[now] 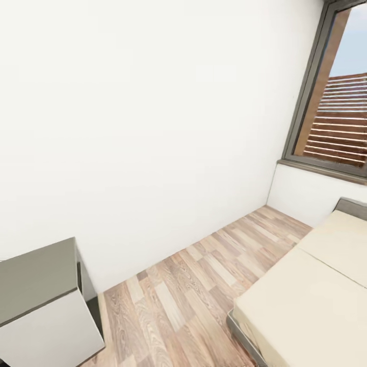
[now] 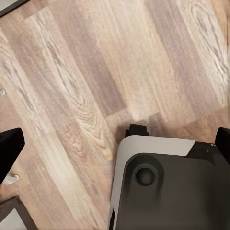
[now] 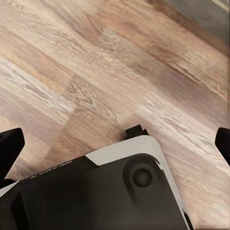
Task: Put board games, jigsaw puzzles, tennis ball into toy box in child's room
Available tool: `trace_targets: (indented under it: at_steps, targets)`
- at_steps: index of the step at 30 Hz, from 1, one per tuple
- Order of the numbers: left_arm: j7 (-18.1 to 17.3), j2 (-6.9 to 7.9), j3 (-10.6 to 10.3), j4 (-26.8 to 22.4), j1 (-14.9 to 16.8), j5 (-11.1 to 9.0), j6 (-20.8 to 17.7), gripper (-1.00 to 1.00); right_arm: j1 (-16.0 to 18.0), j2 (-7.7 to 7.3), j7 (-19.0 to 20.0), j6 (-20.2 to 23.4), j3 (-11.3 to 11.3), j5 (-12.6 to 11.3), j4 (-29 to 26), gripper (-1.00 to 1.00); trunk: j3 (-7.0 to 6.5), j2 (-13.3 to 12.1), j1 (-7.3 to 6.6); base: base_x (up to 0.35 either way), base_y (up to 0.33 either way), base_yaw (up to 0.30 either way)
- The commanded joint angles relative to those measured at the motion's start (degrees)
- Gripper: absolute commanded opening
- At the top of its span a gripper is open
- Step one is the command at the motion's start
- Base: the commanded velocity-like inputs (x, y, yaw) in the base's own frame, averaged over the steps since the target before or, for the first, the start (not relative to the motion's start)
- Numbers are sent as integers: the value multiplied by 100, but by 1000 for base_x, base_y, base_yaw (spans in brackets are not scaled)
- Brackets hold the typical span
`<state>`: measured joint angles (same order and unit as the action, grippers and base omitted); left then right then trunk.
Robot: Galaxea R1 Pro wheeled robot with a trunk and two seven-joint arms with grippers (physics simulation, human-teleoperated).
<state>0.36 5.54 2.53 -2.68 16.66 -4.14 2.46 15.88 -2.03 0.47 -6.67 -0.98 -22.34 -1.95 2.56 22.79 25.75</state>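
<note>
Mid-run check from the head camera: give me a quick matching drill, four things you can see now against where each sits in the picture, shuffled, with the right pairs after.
Things:
1. bed
2. cabinet
3. window
4. wooden floor

Places in the head view:
A. upper right corner
B. lower left corner
C. lower right corner
D. running between the two pieces of furniture, up to the white wall

Pairs: 1-C, 2-B, 3-A, 4-D

No toys lie on the part of the bed's beige mattress in view.
</note>
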Motion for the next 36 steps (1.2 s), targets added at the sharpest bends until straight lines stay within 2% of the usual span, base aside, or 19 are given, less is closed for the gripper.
trace_targets:
  at_steps: [1,36]
  targets:
    - [-1,0,20,4,4,-43,17,100,8,1,5,-19,-8,-22,7,100,13,13,3,-1,0,-279]
    - [-1,-20,20,4,4,-26,25,100,6,-8,6,-16,-8,-24,11,100,13,13,3,-22,0,-279]
